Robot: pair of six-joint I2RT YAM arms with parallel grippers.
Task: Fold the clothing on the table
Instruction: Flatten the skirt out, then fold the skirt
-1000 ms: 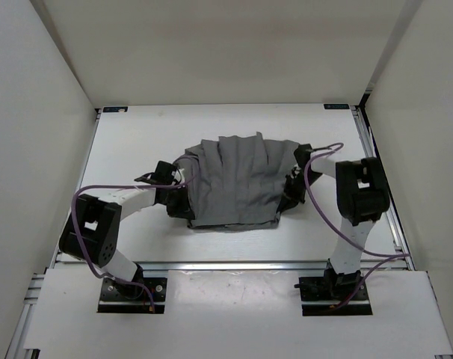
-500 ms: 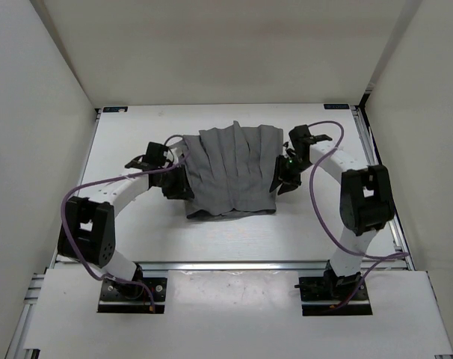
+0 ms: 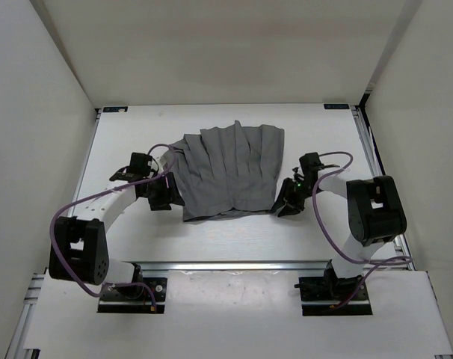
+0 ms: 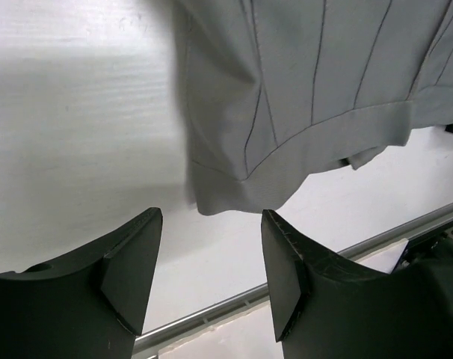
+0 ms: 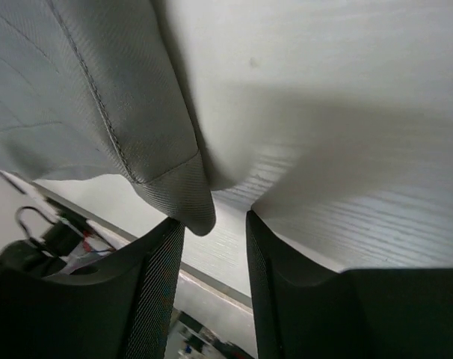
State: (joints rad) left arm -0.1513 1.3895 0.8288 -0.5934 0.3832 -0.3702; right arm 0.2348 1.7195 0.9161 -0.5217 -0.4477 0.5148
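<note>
The soft, thin clothing (image 3: 230,168) looked best pinched at its near hem corners, where the left pincer (image 4: 208,250) and right pincer (image 5: 213,233) gaped empty.

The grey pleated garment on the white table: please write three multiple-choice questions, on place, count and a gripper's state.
1. Where does the grey pleated fabric garment lie?
A. on the silver rail
B. on the white table, between the left gripper and the right gripper
C. on an arm

2. How many garments are there?
A. three
B. two
C. one

3. How is the left gripper?
A. open, holding nothing
B. shut on the garment
C. shut on a cable

Answers: B, the top view shows it between them; C, only one cloth shows; A, its jaws stand apart, the hem beyond them.
</note>
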